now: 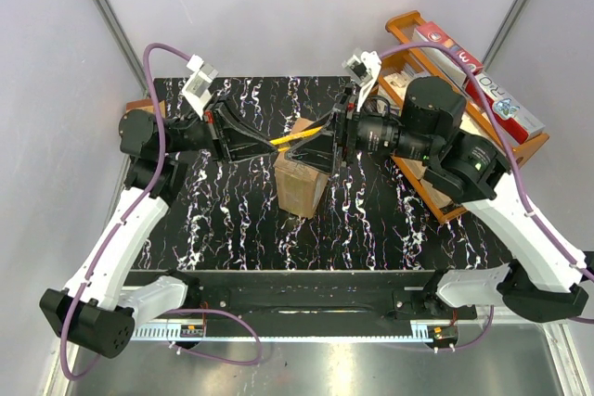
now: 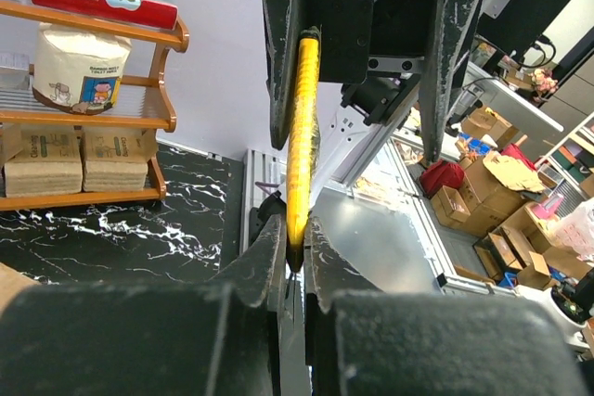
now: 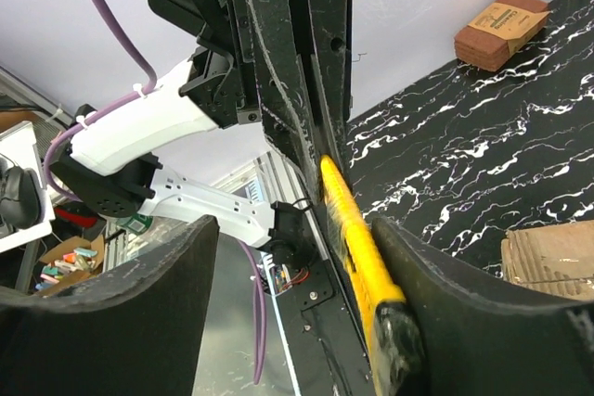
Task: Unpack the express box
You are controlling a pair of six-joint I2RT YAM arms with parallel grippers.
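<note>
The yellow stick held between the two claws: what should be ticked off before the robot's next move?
1. Left gripper shut on the yellow tool: ok.
2. Right gripper open: ok.
3. Right gripper clear of the tool: not ok, the tool lies against one side of it.
4. Express box standing on the table below the tool: ok.
5. Box flaps open: cannot tell.

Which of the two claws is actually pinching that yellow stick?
The left gripper: it is clamped shut on the yellow stick. The right gripper has its jaws wide apart.
</note>
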